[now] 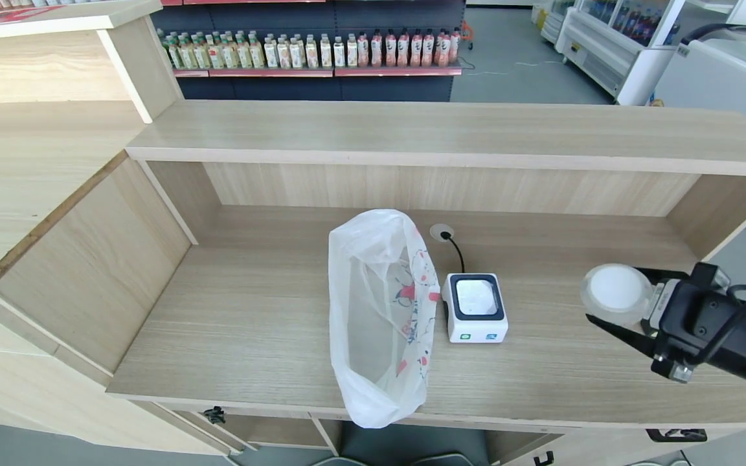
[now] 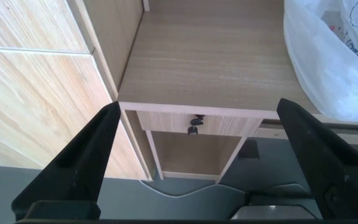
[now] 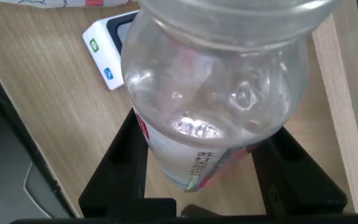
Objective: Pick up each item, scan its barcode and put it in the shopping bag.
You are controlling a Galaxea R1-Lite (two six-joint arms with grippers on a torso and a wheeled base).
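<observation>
In right gripper, likely a bottle

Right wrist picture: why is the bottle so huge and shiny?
In the right wrist view the clear plastic bottle sits close to the camera, with bright glare spots on its curved side; in the head view the glass top of the white box scanner shines too.

The right end effector hovers over the right end of the counter, its arm extending in from the right edge. Its two black fingers are clamped on a clear bottle. The left end effector hangs off the counter's front-left corner, fingers spread wide and holding nothing.
</observation>
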